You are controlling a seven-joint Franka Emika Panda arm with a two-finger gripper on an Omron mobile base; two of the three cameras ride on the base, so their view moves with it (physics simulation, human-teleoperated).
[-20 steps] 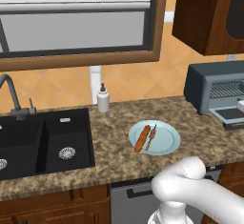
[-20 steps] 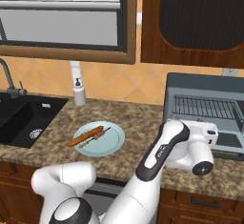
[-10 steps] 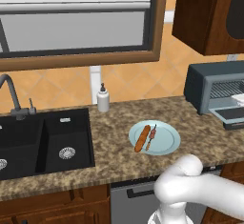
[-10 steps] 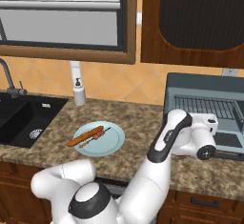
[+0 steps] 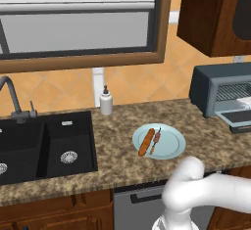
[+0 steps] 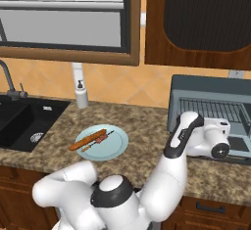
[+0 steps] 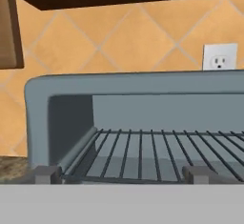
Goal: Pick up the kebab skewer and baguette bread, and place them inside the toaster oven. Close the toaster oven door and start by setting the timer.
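The oven runs off the left base view's right edge; the arm hides part of its door in the right base view, where the knobs are out of frame.

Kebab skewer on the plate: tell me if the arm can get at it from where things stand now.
Probably yes. The kebab skewer lies uncovered on the plate beside the baguette bread, with nothing over it. The arm is over at the toaster oven, so it must swing back.

This is a home kitchen: a granite counter with a black sink, a tap, wooden cabinets, probably a dishwasher below.
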